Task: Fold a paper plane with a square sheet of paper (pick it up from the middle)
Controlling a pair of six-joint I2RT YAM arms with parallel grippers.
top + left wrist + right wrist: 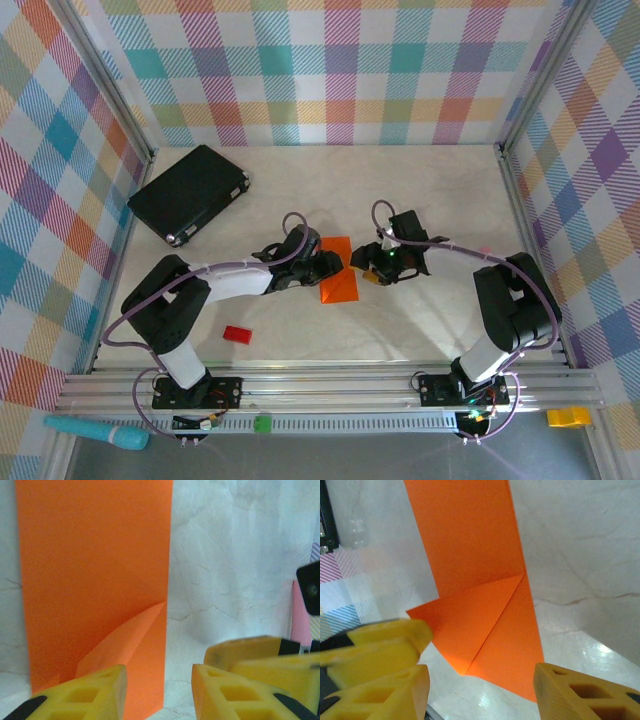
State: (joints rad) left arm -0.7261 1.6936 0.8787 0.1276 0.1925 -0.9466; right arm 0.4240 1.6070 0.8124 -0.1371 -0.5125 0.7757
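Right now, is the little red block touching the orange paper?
Apart. The top view shows the red block lying well to the left of the orange paper, with a stretch of bare table between them.

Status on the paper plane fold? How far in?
Done: the square sheet of paper lies as a narrow rectangle, apparently halved, with one corner flap folded into a triangle. In hand: left gripper and right gripper sit open by that flap, gripping nothing. Left: the matching corner, wing folds; no dart shape yet.
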